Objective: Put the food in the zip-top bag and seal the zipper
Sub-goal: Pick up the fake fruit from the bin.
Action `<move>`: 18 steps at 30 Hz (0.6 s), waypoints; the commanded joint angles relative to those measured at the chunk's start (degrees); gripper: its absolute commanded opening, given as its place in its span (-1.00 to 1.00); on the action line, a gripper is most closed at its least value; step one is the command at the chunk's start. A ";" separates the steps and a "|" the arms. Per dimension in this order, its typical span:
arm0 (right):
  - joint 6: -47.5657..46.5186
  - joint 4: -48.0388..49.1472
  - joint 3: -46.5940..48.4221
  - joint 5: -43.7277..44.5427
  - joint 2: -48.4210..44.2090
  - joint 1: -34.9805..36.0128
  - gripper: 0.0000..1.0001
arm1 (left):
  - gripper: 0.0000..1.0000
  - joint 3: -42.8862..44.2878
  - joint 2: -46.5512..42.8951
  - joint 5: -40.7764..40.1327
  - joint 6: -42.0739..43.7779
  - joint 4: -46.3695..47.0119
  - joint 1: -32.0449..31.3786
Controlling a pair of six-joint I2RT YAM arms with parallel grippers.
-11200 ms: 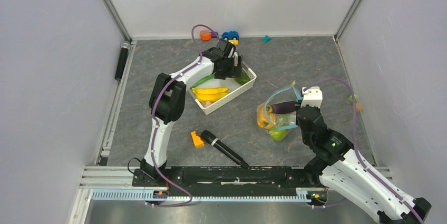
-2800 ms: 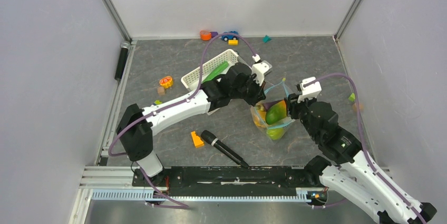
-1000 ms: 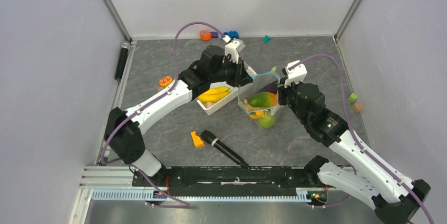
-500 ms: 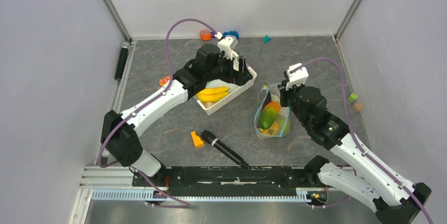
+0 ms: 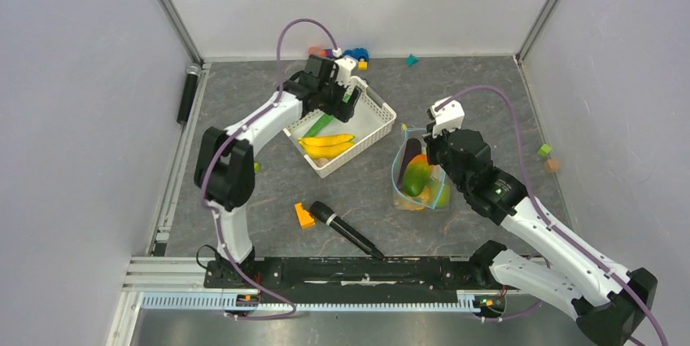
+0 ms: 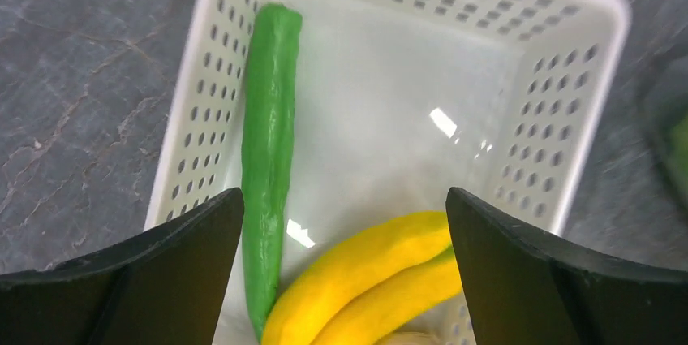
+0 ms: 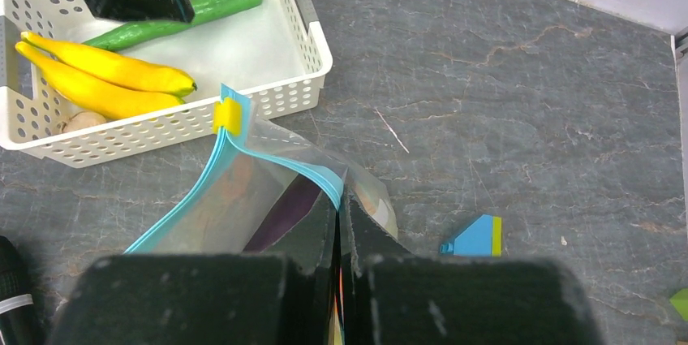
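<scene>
Three pieces clearly left in the basket (image 6: 560,142): cucumber (image 6: 268,158), bananas and a small beige root, directly below the left jaws, which stand wide and empty. Meanwhile the right jaws are clamped tight on the zip-top bag (image 7: 235,207) at its zipper (image 7: 292,171) edge, bag below them; eggplant (image 7: 284,211) and a green-orange piece (image 5: 417,175) already inside. Mouth gapes, zipper unsealed. I'd judge loading past halfway, sealing not started.

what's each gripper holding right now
Left gripper: open, empty, over the white basket.
Right gripper: shut on the rim of the zip-top bag.
</scene>
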 commanded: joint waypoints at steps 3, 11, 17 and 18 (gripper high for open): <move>-0.82 2.10 0.54 0.48 -0.07 0.09 -0.93 | 0.99 10.79 7.95 3.72 17.67 -13.58 -0.60; -0.91 2.08 0.41 0.39 1.72 0.11 -0.92 | 0.99 7.44 9.08 10.50 16.93 -18.83 -0.64; -0.89 1.53 0.45 0.37 2.30 0.07 -0.92 | 0.99 5.95 8.38 15.44 14.71 -17.42 -0.61; -0.79 1.43 0.45 0.32 2.21 0.10 -0.92 | 0.99 6.40 8.81 15.49 14.70 -17.61 -0.60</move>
